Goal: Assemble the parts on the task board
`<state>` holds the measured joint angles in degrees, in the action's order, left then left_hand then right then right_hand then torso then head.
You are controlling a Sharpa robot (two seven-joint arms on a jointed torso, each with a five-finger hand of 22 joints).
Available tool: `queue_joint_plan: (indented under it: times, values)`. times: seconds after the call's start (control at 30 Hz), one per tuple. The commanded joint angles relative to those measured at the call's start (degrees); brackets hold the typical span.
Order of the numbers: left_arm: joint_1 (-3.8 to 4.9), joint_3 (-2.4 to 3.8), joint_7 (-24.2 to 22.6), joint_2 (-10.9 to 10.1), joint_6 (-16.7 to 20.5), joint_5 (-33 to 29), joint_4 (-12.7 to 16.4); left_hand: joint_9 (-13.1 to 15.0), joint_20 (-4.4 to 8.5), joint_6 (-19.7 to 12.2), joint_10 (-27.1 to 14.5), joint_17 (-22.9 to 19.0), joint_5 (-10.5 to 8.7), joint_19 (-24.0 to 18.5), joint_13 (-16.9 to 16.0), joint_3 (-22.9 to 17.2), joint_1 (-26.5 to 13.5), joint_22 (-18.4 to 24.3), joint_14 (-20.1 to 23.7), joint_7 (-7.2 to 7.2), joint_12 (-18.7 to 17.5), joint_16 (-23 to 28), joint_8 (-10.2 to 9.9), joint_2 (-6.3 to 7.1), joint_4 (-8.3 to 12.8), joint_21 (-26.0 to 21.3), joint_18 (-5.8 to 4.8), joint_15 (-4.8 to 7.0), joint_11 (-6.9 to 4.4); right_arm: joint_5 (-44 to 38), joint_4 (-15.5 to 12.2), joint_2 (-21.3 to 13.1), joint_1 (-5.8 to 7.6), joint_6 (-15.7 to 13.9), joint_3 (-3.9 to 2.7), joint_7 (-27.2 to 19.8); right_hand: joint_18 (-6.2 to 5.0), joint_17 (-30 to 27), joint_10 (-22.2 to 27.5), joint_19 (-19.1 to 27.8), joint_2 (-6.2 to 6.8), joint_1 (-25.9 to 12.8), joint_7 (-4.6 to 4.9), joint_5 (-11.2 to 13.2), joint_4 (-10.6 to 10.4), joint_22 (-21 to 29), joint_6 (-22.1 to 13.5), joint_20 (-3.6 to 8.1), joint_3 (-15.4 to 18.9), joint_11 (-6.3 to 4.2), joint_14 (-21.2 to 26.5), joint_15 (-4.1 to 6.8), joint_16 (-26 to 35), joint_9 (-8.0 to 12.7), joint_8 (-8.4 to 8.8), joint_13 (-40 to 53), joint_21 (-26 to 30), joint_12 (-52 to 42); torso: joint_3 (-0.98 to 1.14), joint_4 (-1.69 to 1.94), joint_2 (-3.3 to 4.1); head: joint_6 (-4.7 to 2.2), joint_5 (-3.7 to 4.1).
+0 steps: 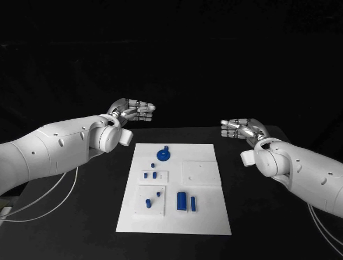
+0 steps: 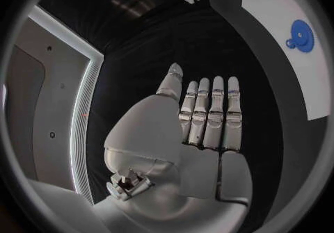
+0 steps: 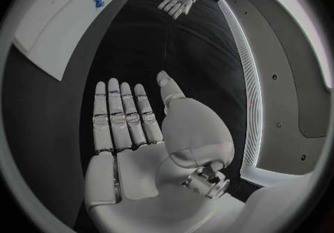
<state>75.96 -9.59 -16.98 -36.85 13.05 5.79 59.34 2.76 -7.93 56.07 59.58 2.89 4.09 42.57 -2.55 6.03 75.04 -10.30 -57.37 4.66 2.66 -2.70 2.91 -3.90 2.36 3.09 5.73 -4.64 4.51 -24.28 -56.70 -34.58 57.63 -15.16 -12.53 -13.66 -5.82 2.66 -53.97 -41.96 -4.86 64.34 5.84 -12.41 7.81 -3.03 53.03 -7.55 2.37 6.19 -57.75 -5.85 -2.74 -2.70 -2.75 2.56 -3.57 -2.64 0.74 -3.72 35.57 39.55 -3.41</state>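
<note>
On the black table [image 1: 78,216] lies the white task board [image 1: 203,216], long side running away from the robot. Nearest on it stand a blue cylinder [image 1: 182,200], a thin blue pin [image 1: 193,203] just beside it and a small blue peg [image 1: 148,203] on a raised square. Further on sit three smaller blue pieces [image 1: 151,174], then a blue gear [image 1: 164,156] near the far edge. Beyond the board's far corners hover the left hand [image 1: 134,111] and right hand [image 1: 242,129], well apart, both empty with fingers straight and palms flat.
</note>
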Motion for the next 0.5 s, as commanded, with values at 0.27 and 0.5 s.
queue_joint_plan:
  times: [0.27,0.5]
  values:
    - [-3.83,2.32,-3.1,-1.9,7.6,-1.3,7.4,-2.8,7.93,-56.1,-59.6,-2.9,-4.09,-42.6,2.5,-6.0,-75.0,10.3,57.4,-4.66,-2.7,2.7,-2.9,3.90,-2.4,-3.1,-5.73,4.64,-4.51,5.2,-7.6,-2.3,0.49,-6.7,2.87,-3.6,5.82,-2.7,54.0,42.0,4.86,-64.3,-5.84,12.4,-7.8,3.0,-53.0,7.55,-2.4,-6.19,57.8,5.85,2.7,2.7,2.75,-2.6,3.6,2.6,-0.51,2.49,-2.93,-3.42,2.31]
    - [-9.61,5.83,-7.8,-4.8,18.9,-3.5,18.6,-2.8,7.93,-56.1,-59.6,-2.9,-4.09,-42.6,2.5,-6.0,-75.0,10.3,57.4,-4.66,-2.7,2.7,-2.9,3.90,-2.4,-3.1,-5.73,4.64,-4.51,13.7,-19.1,-5.8,1.40,-16.6,7.18,-9.2,5.82,-2.7,54.0,42.0,4.86,-64.3,-5.84,12.4,-7.8,3.0,-53.0,7.55,-2.4,-6.19,57.8,5.85,2.7,2.7,2.75,-2.6,3.6,2.6,-0.74,3.72,-4.39,-5.17,3.41]
